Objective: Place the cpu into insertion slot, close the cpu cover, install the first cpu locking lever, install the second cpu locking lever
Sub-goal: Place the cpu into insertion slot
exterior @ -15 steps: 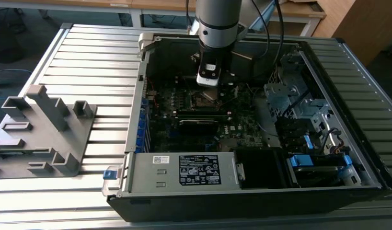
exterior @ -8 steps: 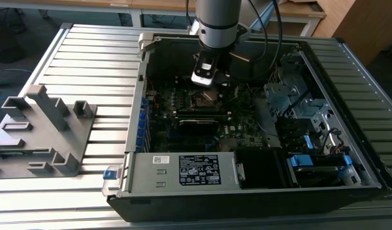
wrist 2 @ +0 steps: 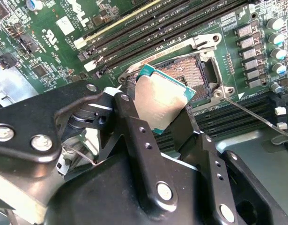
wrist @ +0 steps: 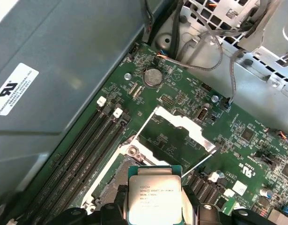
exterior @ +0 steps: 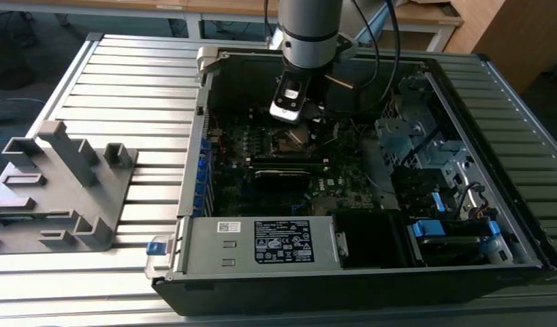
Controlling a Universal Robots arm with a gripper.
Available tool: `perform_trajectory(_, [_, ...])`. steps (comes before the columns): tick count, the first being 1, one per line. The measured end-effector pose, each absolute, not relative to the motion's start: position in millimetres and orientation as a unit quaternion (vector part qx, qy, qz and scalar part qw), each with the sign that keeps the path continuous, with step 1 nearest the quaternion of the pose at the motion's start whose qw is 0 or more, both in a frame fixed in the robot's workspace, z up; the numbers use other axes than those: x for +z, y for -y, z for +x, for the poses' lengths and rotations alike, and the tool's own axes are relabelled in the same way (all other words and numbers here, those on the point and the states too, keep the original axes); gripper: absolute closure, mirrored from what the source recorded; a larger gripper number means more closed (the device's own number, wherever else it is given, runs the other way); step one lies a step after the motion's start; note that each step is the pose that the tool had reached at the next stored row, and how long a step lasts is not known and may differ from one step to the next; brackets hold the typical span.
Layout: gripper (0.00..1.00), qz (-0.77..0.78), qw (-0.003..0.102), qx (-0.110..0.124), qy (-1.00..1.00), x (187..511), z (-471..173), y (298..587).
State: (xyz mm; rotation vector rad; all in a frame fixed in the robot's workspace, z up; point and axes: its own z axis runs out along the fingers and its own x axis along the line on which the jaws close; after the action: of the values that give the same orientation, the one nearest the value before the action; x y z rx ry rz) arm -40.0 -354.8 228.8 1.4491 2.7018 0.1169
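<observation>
Lying on bench (exterior: 124, 82): open computer case (exterior: 351, 289), side panel off, interior facing up; grey moulded fixture (exterior: 56, 184) close beside it, toward the exterior view's left.
Arm (exterior: 310, 27): reaches down into the case over the far part of the motherboard (exterior: 260, 197).
Memory slots (wrist 2: 148, 28): long black rows just beside the socket in both wrist views.
Gripper (wrist 2: 158, 110): above the socket area; fingers (wrist 2: 127, 105) clamped on two opposite edges of the cpu.
Cpu cover (wrist: 190, 129): swung open, silver frame standing up off the socket in the first wrist view.
Insertion slot (wrist 2: 193, 70): bare, contact field exposed.
Cpu (wrist 2: 162, 101): in the fingers, silver top visible, tilted, one corner over the slot's edge, not seated.
Locking lever (wrist 2: 256, 118): thin rod unlatched, angling away from the socket corner.
</observation>
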Motion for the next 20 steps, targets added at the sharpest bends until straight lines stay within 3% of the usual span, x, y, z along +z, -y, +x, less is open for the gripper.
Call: perform_trajectory(20, [0.46, 0.610, 0.043, 0.032, -0.790, 227.3, -40.2, 350.3])
